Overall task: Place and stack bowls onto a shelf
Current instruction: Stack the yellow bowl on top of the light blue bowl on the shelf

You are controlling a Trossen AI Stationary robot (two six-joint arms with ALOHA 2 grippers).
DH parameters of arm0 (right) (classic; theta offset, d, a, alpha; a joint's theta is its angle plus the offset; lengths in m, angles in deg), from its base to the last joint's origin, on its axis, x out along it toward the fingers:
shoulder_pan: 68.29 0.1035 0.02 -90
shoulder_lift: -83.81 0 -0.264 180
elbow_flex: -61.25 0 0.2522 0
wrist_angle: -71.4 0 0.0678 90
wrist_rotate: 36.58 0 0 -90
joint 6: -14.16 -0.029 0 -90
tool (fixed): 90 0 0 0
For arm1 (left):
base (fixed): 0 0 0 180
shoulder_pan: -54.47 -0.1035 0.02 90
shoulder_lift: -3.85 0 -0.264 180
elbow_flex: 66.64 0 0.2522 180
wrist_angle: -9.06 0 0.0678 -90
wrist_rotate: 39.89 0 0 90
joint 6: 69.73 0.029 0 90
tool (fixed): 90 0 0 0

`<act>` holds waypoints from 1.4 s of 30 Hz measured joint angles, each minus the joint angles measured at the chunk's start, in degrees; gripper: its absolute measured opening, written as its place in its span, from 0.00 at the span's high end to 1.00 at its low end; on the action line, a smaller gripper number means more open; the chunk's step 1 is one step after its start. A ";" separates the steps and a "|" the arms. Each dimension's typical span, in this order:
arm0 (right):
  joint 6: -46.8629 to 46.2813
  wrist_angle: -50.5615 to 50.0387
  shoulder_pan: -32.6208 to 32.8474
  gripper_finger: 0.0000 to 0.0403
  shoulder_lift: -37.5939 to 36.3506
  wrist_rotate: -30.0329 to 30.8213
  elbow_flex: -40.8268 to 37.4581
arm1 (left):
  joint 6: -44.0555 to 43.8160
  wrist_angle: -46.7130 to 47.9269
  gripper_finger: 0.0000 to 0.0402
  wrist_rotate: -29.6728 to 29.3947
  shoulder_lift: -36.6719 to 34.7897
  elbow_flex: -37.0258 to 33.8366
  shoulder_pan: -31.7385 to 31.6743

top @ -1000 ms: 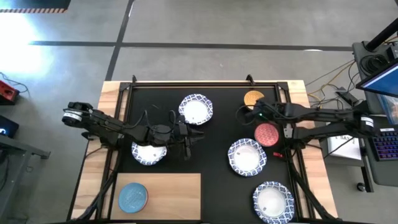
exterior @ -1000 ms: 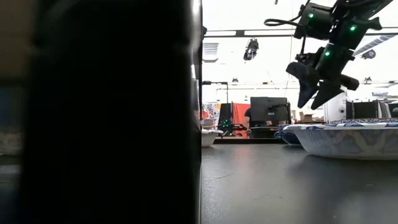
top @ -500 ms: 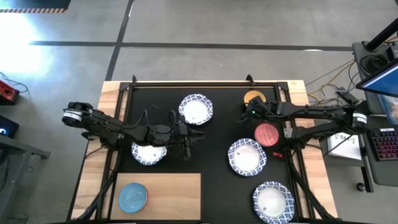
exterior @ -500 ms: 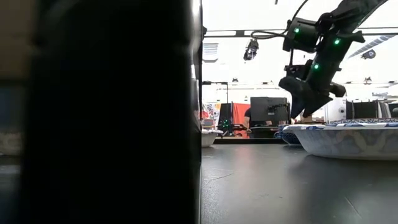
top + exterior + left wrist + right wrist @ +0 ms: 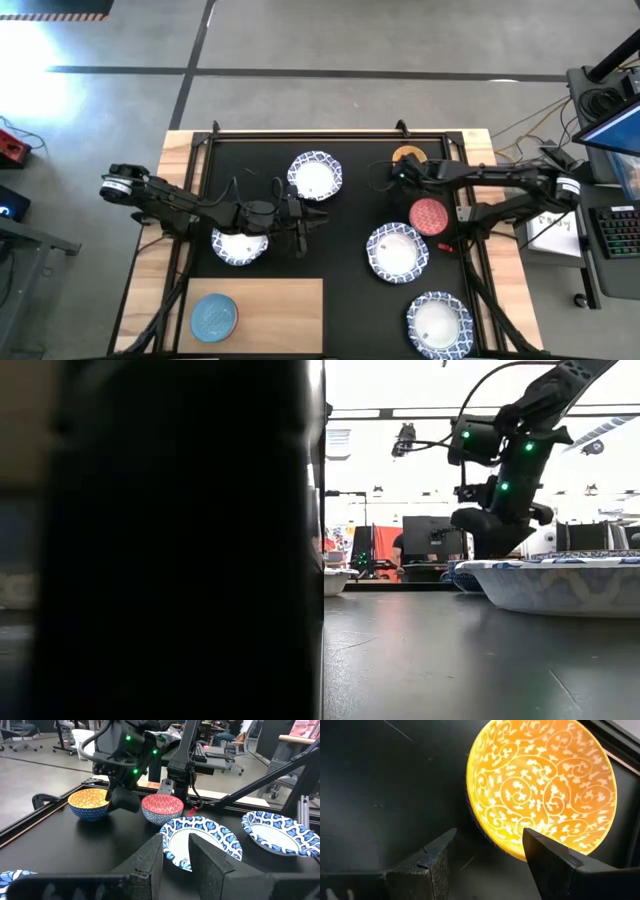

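Note:
A golden yellow bowl (image 5: 408,157) sits on the black mat at the far right, with a red-pink bowl (image 5: 428,215) nearer. My right gripper (image 5: 396,174) is open and points down over the yellow bowl's near-left rim (image 5: 495,837). One finger is over the bowl's inside and the other over the mat; I cannot tell whether they touch. My left gripper (image 5: 300,228) is open and empty at mid-table. A light blue bowl (image 5: 214,316) rests on the light-wood shelf (image 5: 275,310). Several white, blue-rimmed bowls (image 5: 397,250) lie on the mat. No grey-purple bowl shows.
White bowls sit at the far middle (image 5: 315,175), under my left arm (image 5: 238,245), right of centre and at the near right (image 5: 438,322). The mat's raised black frame (image 5: 330,132) runs close behind the yellow bowl. A dark blur (image 5: 160,540) fills the low view's left half.
My right gripper has moved down and a little toward the table's far-left, onto the yellow bowl's rim, its fingers staying open. My left arm and all the bowls have kept still.

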 joint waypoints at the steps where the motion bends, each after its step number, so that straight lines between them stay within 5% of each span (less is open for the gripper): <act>1: 0.06 -0.02 -0.06 0.47 0.40 0.00 0.00 | 0.00 0.03 0.81 0.00 0.00 0.00 0.00; 18: 4.38 5.46 -0.83 0.49 5.54 0.40 0.00 | 0.00 0.46 0.81 0.42 0.00 0.00 0.00; 32: 7.30 5.68 -1.24 0.94 5.84 0.36 0.00 | 0.00 0.42 0.81 0.46 0.00 0.00 0.00; 42: 12.71 5.81 -1.21 0.96 4.18 -9.87 0.00 | 0.03 0.37 0.81 0.75 -0.12 0.00 0.00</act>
